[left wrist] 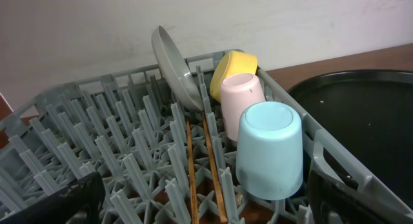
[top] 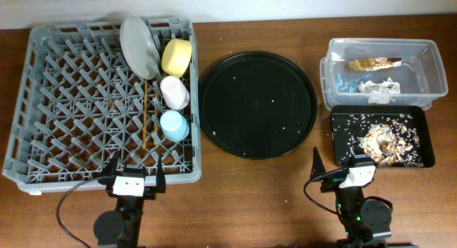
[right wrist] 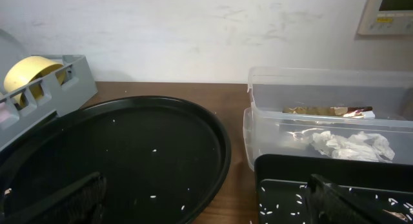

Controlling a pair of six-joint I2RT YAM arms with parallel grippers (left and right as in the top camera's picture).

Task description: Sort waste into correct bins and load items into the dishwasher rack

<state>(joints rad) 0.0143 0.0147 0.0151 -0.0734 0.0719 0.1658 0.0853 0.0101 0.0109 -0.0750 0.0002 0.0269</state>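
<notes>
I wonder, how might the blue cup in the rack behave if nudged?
The blue cup looks like light plastic, so it is probably easy to shift. Mouth-down among pegs of the rack, it likely tips rather than rolls.

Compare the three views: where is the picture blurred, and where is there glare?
Overhead: even light, all sharp. Left wrist: blue cup crisp, near jaws blurred. Right wrist: jaws blurred too, wrapper glinting in the clear tub.
</notes>
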